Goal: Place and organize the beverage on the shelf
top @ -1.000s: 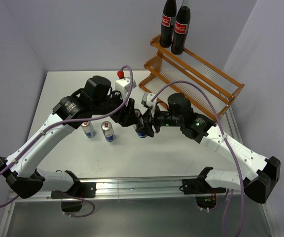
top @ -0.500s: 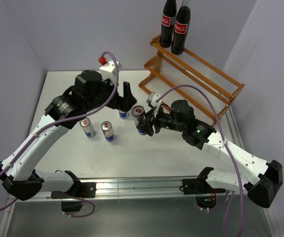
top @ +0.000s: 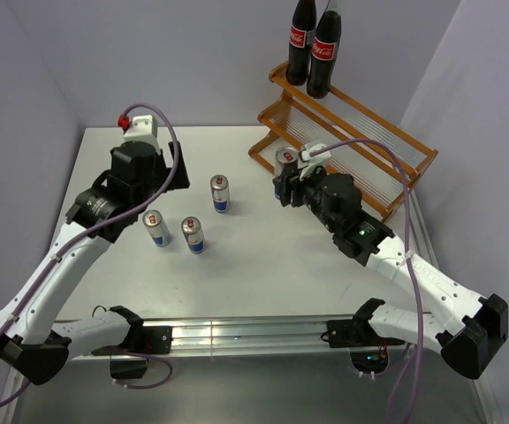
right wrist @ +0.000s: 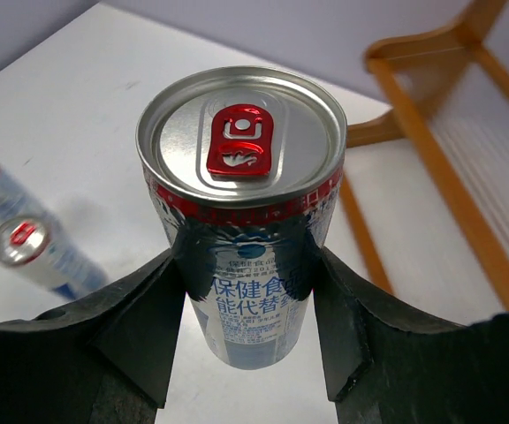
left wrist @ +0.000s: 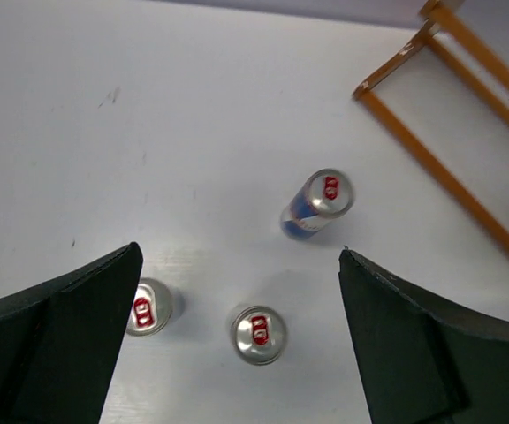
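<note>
Under all, white table [top: 237,274]: open stretch between arms, room to swing. At far right, long orange-brown wooden two-tier rack [top: 360,141]; lower tier's pale rods unoccupied, near end post just beside carried can – edge to clear. On upper tier's far end, two dark red-labelled cola bottles [top: 323,55], upright. Next, right gripper [right wrist: 246,300] clenched round slim silver-blue can [right wrist: 244,159], upright – likely so it lands standing. Lastly, left gripper [left wrist: 239,254] spread, empty, above three matching cans [left wrist: 259,334] standing on table

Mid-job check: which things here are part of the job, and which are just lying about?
Job: shelf, held can, three standing cans.
Just there: two cola bottles, purple cables, metal rail.
</note>
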